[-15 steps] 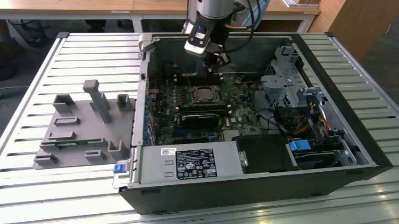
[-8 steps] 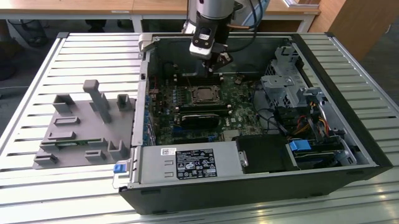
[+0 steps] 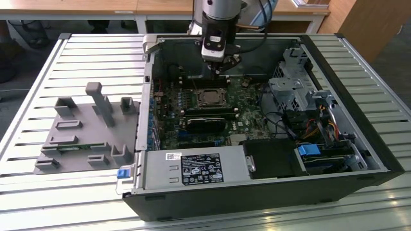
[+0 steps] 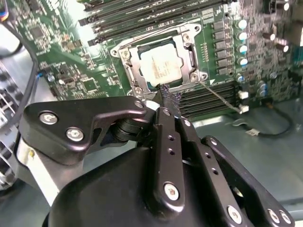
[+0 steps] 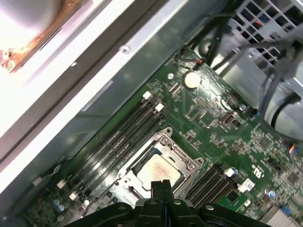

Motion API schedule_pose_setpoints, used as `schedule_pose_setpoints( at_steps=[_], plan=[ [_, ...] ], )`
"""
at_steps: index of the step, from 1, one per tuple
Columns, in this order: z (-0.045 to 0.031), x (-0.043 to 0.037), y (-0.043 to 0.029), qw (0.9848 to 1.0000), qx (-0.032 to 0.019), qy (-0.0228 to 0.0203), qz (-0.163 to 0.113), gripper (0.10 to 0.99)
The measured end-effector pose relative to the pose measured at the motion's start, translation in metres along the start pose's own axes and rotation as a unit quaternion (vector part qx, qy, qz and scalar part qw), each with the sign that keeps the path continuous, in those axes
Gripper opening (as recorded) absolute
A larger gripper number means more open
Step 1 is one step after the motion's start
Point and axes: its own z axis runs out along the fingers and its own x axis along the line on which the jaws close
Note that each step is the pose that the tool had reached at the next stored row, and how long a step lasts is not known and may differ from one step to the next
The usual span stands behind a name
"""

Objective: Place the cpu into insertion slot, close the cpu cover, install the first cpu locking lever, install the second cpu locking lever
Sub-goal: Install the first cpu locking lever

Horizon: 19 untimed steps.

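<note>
The cpu point(image 4: 161, 64) lies flat in the insertion slot point(image 3: 209, 97) on the green board, its silvery top showing. The cpu cover point(image 4: 130, 71), a silver frame, lies down around it. One thin locking lever point(image 4: 220, 97) sticks out slantwise from the socket's corner over the memory slots. My gripper point(image 4: 165, 93) is shut with nothing between its black fingers, and its tip hovers just off the socket's edge. In the first wrist view the gripper point(image 5: 161, 184) overlaps the edge of the cpu point(image 5: 158, 170). In the exterior view the gripper point(image 3: 218, 72) hangs behind the socket.
The board sits inside an open computer case point(image 3: 359, 144). Memory slots point(image 4: 142, 12) flank the socket. A long black module point(image 3: 207, 120) lies in front of it, with a power supply point(image 3: 196, 168) nearer still. A drive cage and cables point(image 3: 301, 96) fill the exterior view's right. A grey fixture point(image 3: 83, 130) stands on the table.
</note>
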Motion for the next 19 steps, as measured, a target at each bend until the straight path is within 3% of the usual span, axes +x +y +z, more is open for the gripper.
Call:
schedule_pose_setpoints(
  at_steps=[5,9,14,19],
  plan=[
    [0.0002,0.0000,0.0000,0.9990,0.0001,0.0014,-0.045,0.106],
    [0.0005,0.0000,0.0000,0.9965,0.0001,0.0027,-0.083,0.106],
    [0.0008,0.0000,-0.0001,0.9920,0.0001,0.0040,-0.126,0.106],
    [0.0011,0.0002,-0.0002,0.9859,0.0000,0.0053,-0.167,0.106]
  ],
)
